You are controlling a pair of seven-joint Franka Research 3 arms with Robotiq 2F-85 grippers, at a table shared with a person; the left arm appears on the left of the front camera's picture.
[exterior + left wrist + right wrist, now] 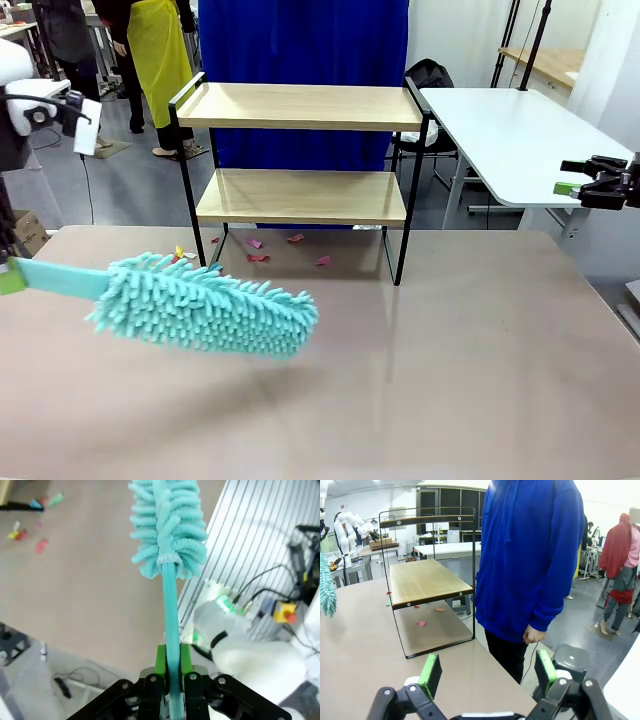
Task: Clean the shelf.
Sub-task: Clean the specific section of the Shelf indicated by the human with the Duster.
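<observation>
Pads (161, 659) of the left gripper (172, 672) are pinching the thin handle of a turquoise duster (205, 305), so that gripper is closed on the tool. The fluffy head is hanging above the near left part of the table (450, 380). It is pointing toward the middle and seems to be clear of the surface, though the front view does not settle that.

At the right edge, the right gripper (487, 672) is hovering with its jaws spread wide and nothing between them.

Farther across, the shelf (300, 105) is standing upright on its four legs near the far edge of the table, well apart from the duster head. Both wooden boards are looking bare from here. Small pink and red paper scraps (258, 257) are lying on the tabletop beneath the lower board and just in front of it.

Judging by that gap, no sweeping of the shelf is happening now. The tool is in hand, and the wiping of the boards is already done. The scraps under the frame may still be waiting to be cleared.

Beyond the shelf, a person (530, 555) in a blue hooded top is standing at the far side with arms hanging down.

No brand, label or writing is showing legibly on the duster, the shelf or the grippers.
</observation>
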